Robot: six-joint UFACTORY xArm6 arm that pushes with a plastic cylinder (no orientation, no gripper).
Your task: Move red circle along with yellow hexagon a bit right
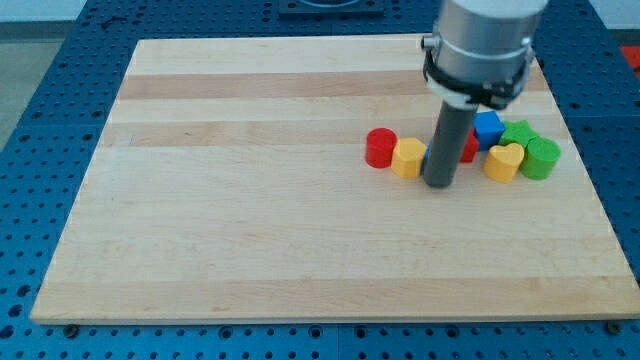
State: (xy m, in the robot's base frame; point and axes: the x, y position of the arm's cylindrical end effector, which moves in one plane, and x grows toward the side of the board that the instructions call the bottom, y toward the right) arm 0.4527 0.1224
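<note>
The arm descended from the counter's far right edge; its dark rod stood upright, and my tip [439, 185] rested on the counter's right half.

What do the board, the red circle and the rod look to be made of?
Board: pale wood, likely a matte finish; grain and plank bands show. Red circle: probably painted wood or plastic, uniform colour, soft sheen. Rod ending in my tip: dark, matte; material unclear.

The pale wooden bench [250, 230] carries a red circle [380, 147] touching a yellow hexagon [407, 157] (side by side), plus blue [488, 126], green [542, 157] and yellow heart [503, 161] blocks rightward.
</note>
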